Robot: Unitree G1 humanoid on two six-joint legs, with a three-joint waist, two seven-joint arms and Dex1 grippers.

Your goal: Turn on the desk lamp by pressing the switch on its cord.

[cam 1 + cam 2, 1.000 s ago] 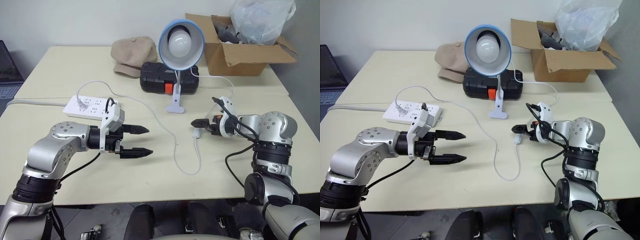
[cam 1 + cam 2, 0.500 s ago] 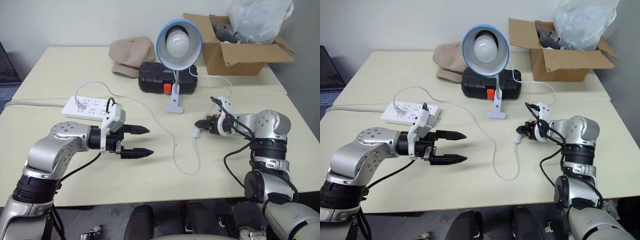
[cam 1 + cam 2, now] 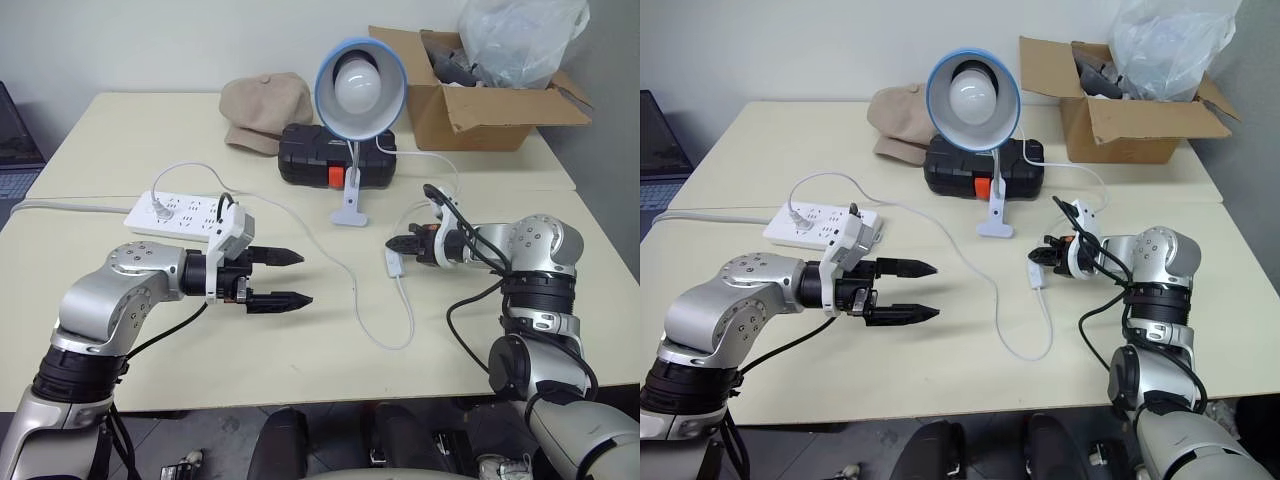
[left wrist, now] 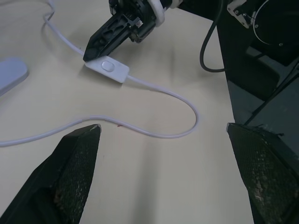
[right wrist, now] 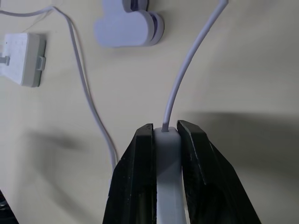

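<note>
The desk lamp (image 3: pixel 360 88), with a blue shade and a white bulb, stands on its white clip base (image 3: pixel 349 213) at the table's middle back. Its thin white cord (image 3: pixel 350 285) loops across the table to the switch (image 3: pixel 394 261), a small white oblong. My right gripper (image 3: pixel 400 243) is shut on the switch. In the right wrist view its two black fingers (image 5: pixel 140 177) clamp the switch (image 5: pixel 167 186) on both sides. My left gripper (image 3: pixel 295 278) hovers open over the table to the left of the cord loop, holding nothing.
A white power strip (image 3: pixel 178 211) lies at the left. Behind the lamp sit a black case (image 3: pixel 315 155) and a beige cap (image 3: pixel 265 108). A cardboard box (image 3: pixel 470 100) with a plastic bag stands at the back right.
My right gripper has shut on the switch. The cord loop in front of it has shifted a little to the right. The left arm has stayed where it was.
</note>
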